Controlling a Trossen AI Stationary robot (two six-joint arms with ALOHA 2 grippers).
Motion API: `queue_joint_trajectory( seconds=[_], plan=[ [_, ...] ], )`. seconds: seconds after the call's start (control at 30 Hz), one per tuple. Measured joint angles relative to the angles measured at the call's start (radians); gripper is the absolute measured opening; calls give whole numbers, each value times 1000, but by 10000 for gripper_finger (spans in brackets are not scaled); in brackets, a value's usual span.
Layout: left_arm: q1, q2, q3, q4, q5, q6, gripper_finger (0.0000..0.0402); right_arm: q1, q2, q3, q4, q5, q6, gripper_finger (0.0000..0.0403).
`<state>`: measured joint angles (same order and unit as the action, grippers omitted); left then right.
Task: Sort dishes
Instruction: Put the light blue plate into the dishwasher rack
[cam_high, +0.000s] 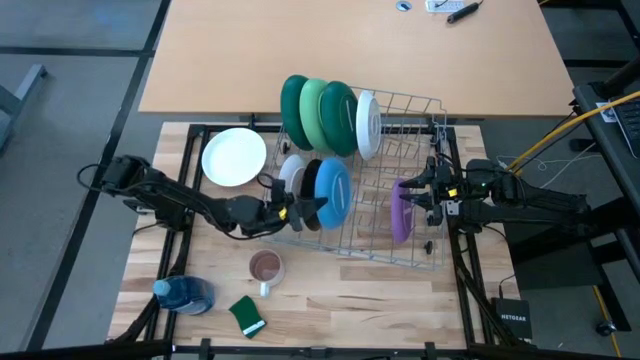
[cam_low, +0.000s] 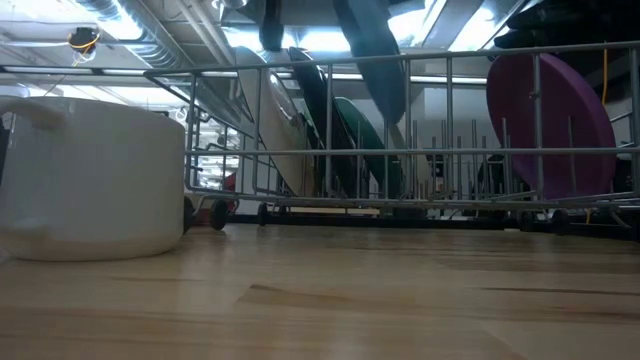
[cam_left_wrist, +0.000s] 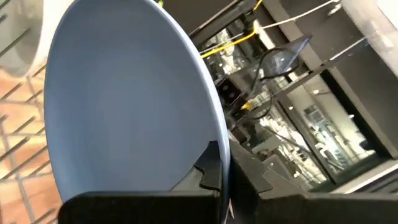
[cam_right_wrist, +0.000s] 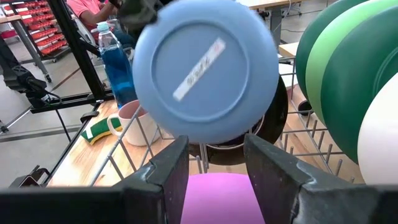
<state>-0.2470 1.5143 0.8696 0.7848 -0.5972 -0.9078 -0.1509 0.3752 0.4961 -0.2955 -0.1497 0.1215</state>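
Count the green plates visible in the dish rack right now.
3, standing side by side at the rack's far-left end: a dark green plate outermost, a light green plate next, another dark green plate beside the white one. Others could be hidden.

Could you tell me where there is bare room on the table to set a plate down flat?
Bare wood lies along the table's near edge, between the green sponge and the rack's near corner, and between the mug and that rack. The left side is crowded: white plate, left gripper shut on the blue plate, and blue bottle.
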Motion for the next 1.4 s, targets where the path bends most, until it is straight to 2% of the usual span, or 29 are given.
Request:
queue_joint_trajectory(
  seconds=[0.27, 0.73, 1.4],
  plan=[
    [2, 89, 0, 15, -18, -109, 0, 0, 0, 0, 0, 0, 0, 160],
    [49, 92, 0, 12, -72, -130, 1, 0, 0, 0, 0, 0, 1, 160],
    [66, 92, 0, 2, -71, -118, 50, 0, 5, -1, -46, 0, 2, 160]
  ],
)
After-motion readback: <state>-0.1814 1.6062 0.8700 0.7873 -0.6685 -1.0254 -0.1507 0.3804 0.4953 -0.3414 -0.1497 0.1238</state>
